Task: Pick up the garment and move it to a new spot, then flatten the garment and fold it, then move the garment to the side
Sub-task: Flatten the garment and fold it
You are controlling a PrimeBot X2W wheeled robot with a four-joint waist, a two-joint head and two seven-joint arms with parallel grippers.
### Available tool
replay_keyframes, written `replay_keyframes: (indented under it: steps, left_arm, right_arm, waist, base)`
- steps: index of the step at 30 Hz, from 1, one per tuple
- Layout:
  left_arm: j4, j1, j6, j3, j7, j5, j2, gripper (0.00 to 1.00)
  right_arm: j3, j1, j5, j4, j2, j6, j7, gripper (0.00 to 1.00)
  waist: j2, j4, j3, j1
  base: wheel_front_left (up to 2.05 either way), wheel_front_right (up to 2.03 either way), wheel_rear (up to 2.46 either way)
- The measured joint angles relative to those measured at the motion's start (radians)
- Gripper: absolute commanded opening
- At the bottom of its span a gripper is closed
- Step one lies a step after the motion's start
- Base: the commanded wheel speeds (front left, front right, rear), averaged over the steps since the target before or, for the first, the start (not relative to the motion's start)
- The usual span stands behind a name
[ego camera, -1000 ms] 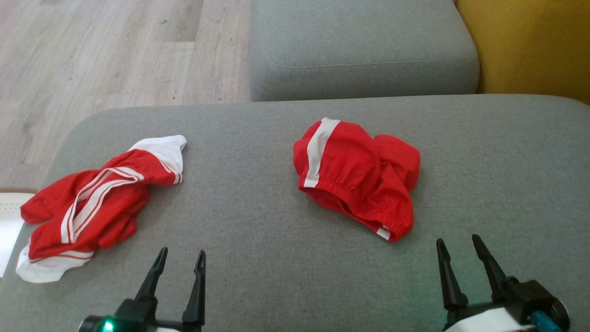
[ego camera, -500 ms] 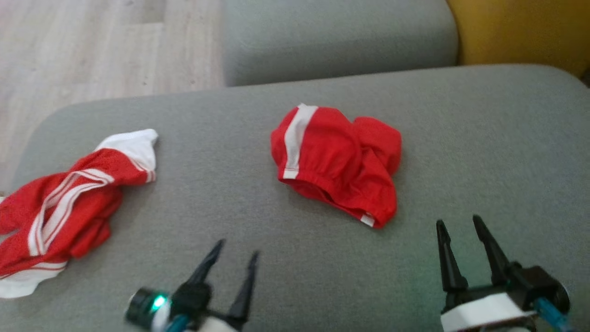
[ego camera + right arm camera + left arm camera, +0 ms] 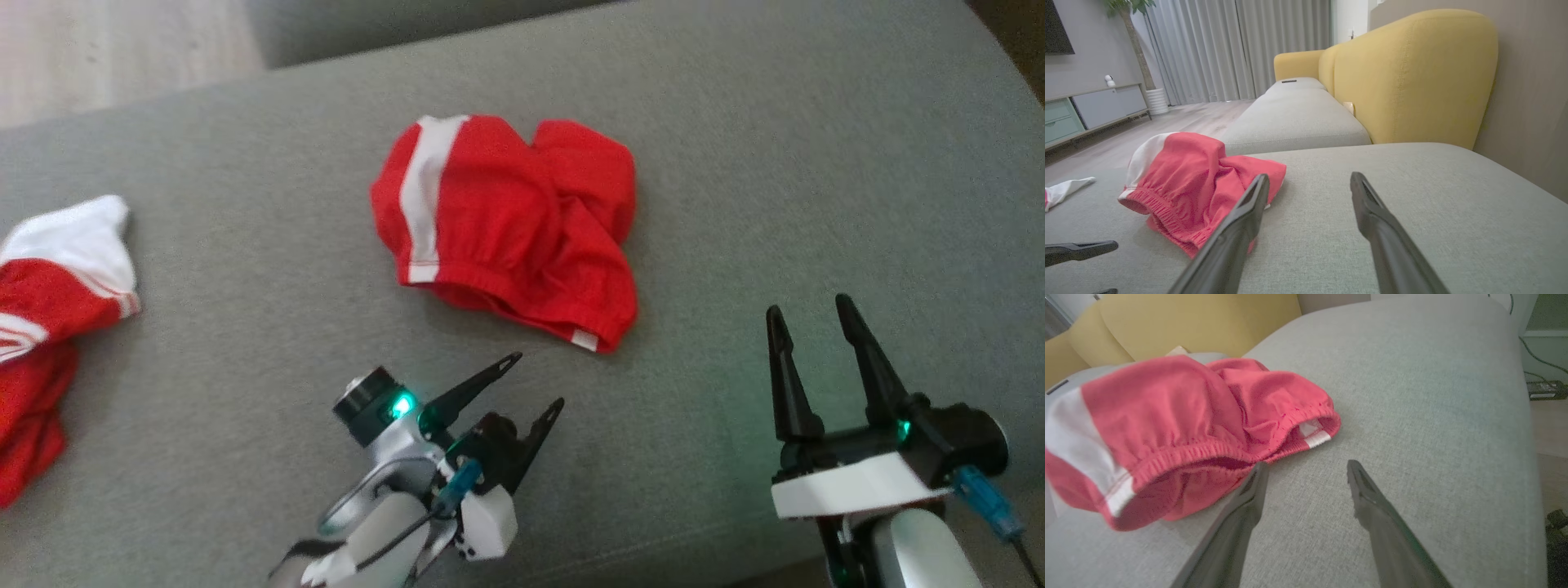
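Left gripper point(image 3: 540, 377) spread empty near red shorts point(image 3: 506, 220); right gripper point(image 3: 807, 303) likewise spread

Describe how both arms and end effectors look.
The left end effector and right end effector each carry two long, tapering black fingers on a black base, a white block housing, a green light and a blue connector with thin cable. The forearms are silvery grey.

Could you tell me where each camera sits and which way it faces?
Head view: head-mounted, looking down at red shorts on sofa cushion; left gripper, right gripper show.
Left wrist view: along its own fingers, toward the shorts' waistband.
Right wrist view: along its own fingers, toward the yellow backrest.
All three share the shorts.
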Motion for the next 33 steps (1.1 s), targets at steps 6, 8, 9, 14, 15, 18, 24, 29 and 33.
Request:
replay_keyframes:
  steps: [6, 8, 9, 14, 15, 18, 24, 29, 33]
  left_arm:
    - [0.111, -0.111, -0.001, -0.071, 0.000, -0.002, -0.006, 1.00]
    - [0.143, -0.149, 0.000, -0.094, 0.000, -0.002, -0.009, 1.00]
    - [0.153, -0.164, 0.000, -0.102, 0.000, -0.006, -0.010, 1.00]
    - [0.190, -0.224, 0.012, -0.137, 0.000, -0.037, -0.015, 1.00]
    - [0.198, -0.232, 0.015, -0.145, 0.000, -0.043, -0.015, 1.00]
    - [0.215, -0.248, 0.028, -0.155, 0.000, -0.060, -0.014, 1.00]
    - [0.229, -0.291, 0.043, -0.182, -0.002, -0.088, -0.009, 0.53]
    - [0.242, -0.314, 0.025, -0.205, -0.002, -0.127, -0.006, 0.00]
    - [0.178, -0.306, -0.014, -0.216, 0.000, -0.190, -0.003, 0.00]
  right_arm:
    - [0.003, -0.026, 0.007, -0.010, 0.000, 0.000, 0.000, 1.00]
    - [0.003, -0.035, 0.011, -0.012, 0.000, 0.000, 0.000, 1.00]
    - [0.003, -0.037, 0.012, -0.014, 0.000, 0.000, 0.000, 1.00]
    - [0.003, -0.055, 0.020, -0.016, 0.000, 0.000, 0.000, 1.00]
    - [0.005, -0.060, 0.020, -0.016, 0.000, 0.000, 0.000, 1.00]
    - [0.009, -0.073, 0.028, -0.016, 0.000, 0.000, 0.000, 1.00]
    - [0.021, -0.088, 0.039, -0.016, 0.000, 0.000, 0.000, 1.00]
    - [0.010, -0.111, 0.041, -0.017, 0.000, 0.000, 0.000, 1.00]
    - [-0.002, -0.109, 0.041, -0.013, 0.000, 0.000, 0.000, 1.00]
  waist:
    - [0.0000, -0.049, 0.061, 0.0000]
    - [0.0000, -0.063, 0.083, 0.0000]
    - [0.0000, -0.069, 0.094, -0.0001]
    - [0.0000, -0.086, 0.132, -0.0001]
    - [0.0000, -0.088, 0.137, -0.0001]
    - [0.0000, -0.094, 0.146, -0.0002]
    - [0.0000, -0.104, 0.173, -0.0002]
    - [0.0000, -0.095, 0.169, -0.0002]
    - [0.0000, -0.081, 0.134, -0.0002]
  base:
    - [0.00, 0.00, 0.00]
    - [0.00, 0.00, 0.00]
    - [0.00, 0.00, 0.00]
    - [0.00, 0.00, 0.00]
    - [0.00, 0.00, 0.00]
    - [0.00, 0.00, 0.00]
    - [0.00, 0.00, 0.00]
    - [0.00, 0.00, 0.00]
    - [0.00, 0.00, 0.00]
